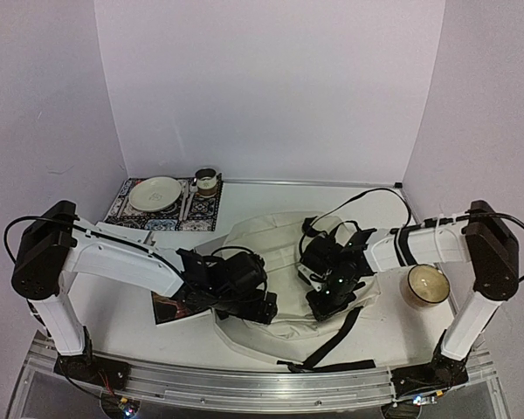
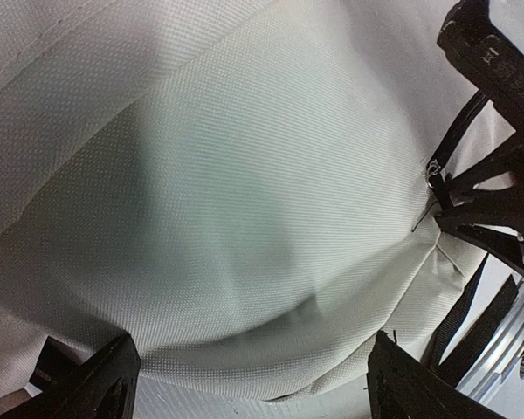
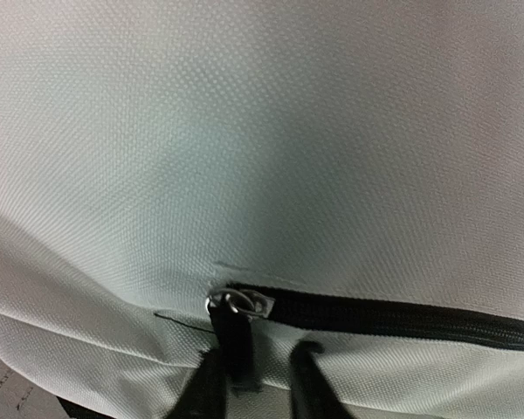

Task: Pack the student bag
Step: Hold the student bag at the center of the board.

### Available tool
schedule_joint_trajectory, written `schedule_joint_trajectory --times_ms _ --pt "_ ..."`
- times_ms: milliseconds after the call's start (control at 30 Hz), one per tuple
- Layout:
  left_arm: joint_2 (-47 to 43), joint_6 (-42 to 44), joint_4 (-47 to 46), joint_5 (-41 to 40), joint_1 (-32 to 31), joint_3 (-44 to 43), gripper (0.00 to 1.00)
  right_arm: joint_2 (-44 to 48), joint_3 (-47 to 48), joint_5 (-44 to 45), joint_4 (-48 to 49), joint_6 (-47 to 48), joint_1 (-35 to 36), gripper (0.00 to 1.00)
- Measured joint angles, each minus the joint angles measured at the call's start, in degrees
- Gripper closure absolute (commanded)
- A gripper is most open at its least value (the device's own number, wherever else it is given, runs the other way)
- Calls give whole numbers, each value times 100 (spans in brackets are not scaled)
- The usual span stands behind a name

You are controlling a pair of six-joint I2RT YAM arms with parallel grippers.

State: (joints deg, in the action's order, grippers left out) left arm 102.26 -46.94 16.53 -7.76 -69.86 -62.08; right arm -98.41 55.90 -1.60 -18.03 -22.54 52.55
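Student bag lies flat in the middle of the table, between the two arms, black straps trailing toward the near edge. Over to the right wrist view: there's the zipper, running shut off to the right, and its metal slider sits right above the right gripper. Jaws narrow, the black pull tab hanging down between them, hard against one finger. Clamped or only bracketing it? I can't tell from here. The placement makes sense though: nothing goes in until that zip is drawn open, so I'd call this the opening step, very early in the packing.

Left gripper now: fingers spread wide, released, straddling a bulge of cream fabric on the bag's left side with nothing pinched. My read is that it's stationed there to pin the soft cloth so the bag doesn't slide along with the slider.

A flat book lies just left of the bag, under the left arm; a bowl sits near right.
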Motion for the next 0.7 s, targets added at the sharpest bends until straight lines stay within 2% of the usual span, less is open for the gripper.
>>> schedule_joint_trajectory --times_ms 33,100,500,700 --pt "0 -49 -1 1 4 6 8 -51 1 -1 30 -7 14 97" --pt "-24 -138 -4 1 16 36 9 -90 5 0 71 -40 47 100" --pt "-164 -708 150 -99 147 384 16 364 11 54 97 -183 90 100" --pt "-164 -913 72 -133 207 453 24 641 17 52 100 -271 102 100"
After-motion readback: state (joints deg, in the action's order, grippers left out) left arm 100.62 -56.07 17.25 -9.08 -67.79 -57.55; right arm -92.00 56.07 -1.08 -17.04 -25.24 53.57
